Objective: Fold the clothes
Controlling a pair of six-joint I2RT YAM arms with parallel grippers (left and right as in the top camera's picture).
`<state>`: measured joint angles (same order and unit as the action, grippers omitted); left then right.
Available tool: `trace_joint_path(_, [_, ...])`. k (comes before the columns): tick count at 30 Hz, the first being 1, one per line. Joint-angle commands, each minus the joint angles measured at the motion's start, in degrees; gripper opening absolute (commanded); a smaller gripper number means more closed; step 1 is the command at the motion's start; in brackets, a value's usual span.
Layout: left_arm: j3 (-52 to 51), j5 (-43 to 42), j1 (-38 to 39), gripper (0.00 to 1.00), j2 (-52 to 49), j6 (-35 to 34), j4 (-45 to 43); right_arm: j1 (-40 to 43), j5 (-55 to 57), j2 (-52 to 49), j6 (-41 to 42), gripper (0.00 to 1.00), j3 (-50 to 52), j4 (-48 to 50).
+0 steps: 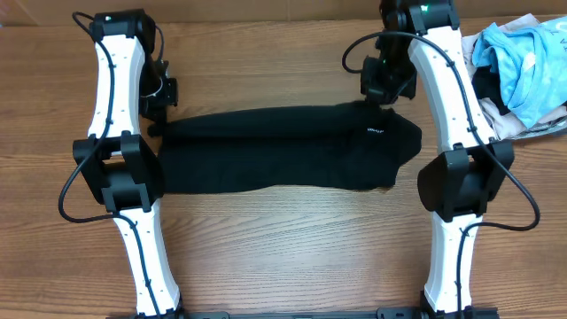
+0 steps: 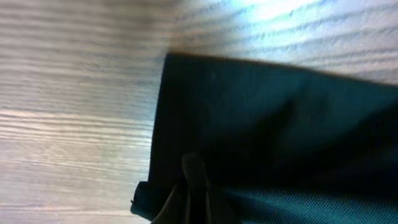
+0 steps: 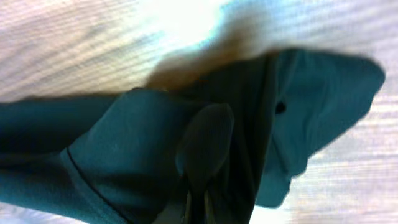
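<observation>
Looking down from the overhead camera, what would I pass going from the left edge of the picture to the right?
left arm → black garment → right arm → bundle of light-blue clothes

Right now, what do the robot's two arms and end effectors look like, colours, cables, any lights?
The left arm and right arm have white links joined by bulky black joint housings. Thin black cables loop off each, and a small green light glows near the right arm's far end. The left end effector and right end effector are black.
</observation>
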<state>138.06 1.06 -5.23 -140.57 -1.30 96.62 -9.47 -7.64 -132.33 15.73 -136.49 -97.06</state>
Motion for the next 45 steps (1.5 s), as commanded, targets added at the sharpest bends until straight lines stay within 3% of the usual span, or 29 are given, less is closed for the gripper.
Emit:
trace_joint_path(1, [-3.9,0.3,-0.3,0.04,2.1,1.1,0.2,0.2,2.3,3.2,2.2,0.04,5.4,0.0])
trace_joint_path(13, [-15.6,0.6,-0.3,0.04,2.1,4.0,-4.0,0.0,5.7,4.3,4.0,0.06,24.5,7.1])
trace_joint_path(15, [-17.5,0.6,-0.3,0.17,2.1,4.1,-4.9,0.5,5.7,4.3,3.8,0.20,27.1,8.7])
trace_joint_path(16, [-18.3,0.6,-0.2,0.29,2.1,4.1,-5.4,0.9,5.7,4.3,3.6,0.27,27.8,9.4])
trace_joint_path(17, [-19.0,0.6,-0.2,0.50,2.1,4.1,-5.8,1.2,5.7,4.3,3.3,0.41,28.1,9.7])
trace_joint_path(19, [-19.4,0.6,-0.2,0.75,2.1,4.2,-6.1,1.8,5.6,4.4,2.1,0.61,28.0,10.3])
trace_joint_path(20, [-19.5,0.6,-0.2,0.82,2.1,4.4,-6.3,2.1,5.6,4.6,1.5,0.68,27.7,10.4])
trace_joint_path(23, [-18.6,0.6,-0.2,0.93,2.1,4.4,-6.2,2.9,5.6,5.6,-0.7,0.72,26.1,10.4])
trace_joint_path(29, [-9.3,-2.4,-0.2,0.99,2.4,4.5,-1.0,3.5,1.5,10.3,-6.5,0.73,21.3,11.2])
trace_joint_path(36, [2.4,-13.3,-0.2,1.00,6.7,5.7,-1.6,1.0,-3.7,13.4,-13.4,0.77,20.4,13.4])
trace_joint_path(45, [6.9,-12.9,-1.1,1.00,11.1,6.1,-5.1,-5.6,-4.0,13.3,-17.3,0.82,29.8,21.7])
